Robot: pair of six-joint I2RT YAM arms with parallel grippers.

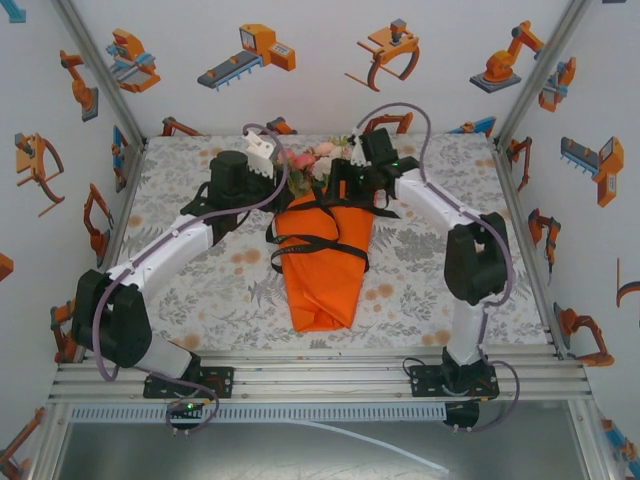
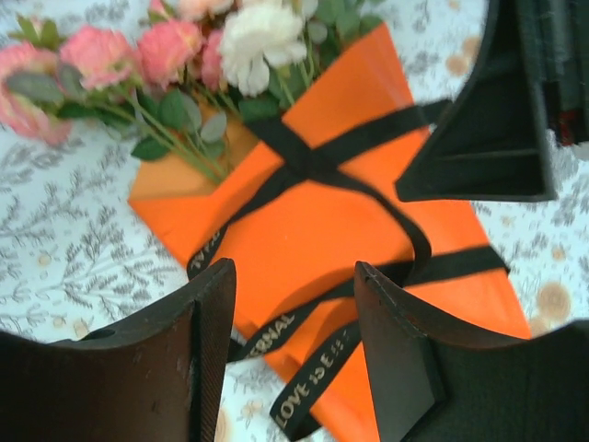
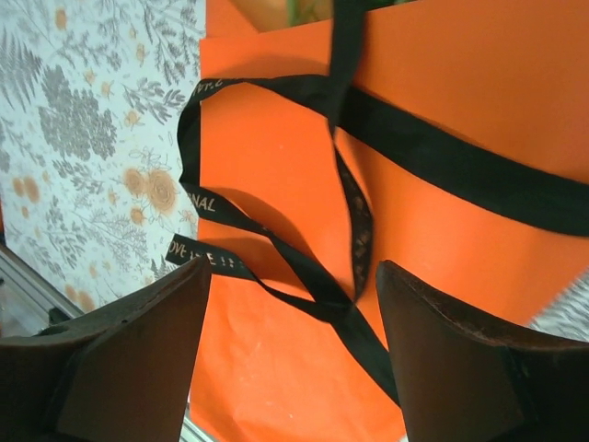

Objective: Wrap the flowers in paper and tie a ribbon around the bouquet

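The bouquet (image 1: 322, 262) lies flat in the middle of the flowered tablecloth (image 1: 200, 290), and both arms lean in over it. Its flowers (image 2: 248, 37), pink and white blooms with green leaves, stick out of the wide end, the end farthest from the arm bases. The narrow end points back toward the bases. The orange paper (image 1: 318, 290) is folded over the stems into a long cone.

The black ribbon (image 2: 308, 164) runs across the paper in bands that cross just below the flowers, and another band sits lower down the cone. I cannot tell whether the crossing is a knot. Loose lengths with gold lettering curl over the bouquet's edge on the left arm's side and spill onto the cloth there.

The left gripper (image 2: 293, 272) hovers over that same side of the bouquet, close to the flowers. Its fingers (image 2: 198, 350) are spread apart with nothing between them, and paper and slack ribbon lie underneath. The right gripper (image 3: 293, 269) hangs over the other side of the bouquet, also up near the flowers. Its jaws stand apart too and grip nothing, and a loop of ribbon lies on the paper below the gap.
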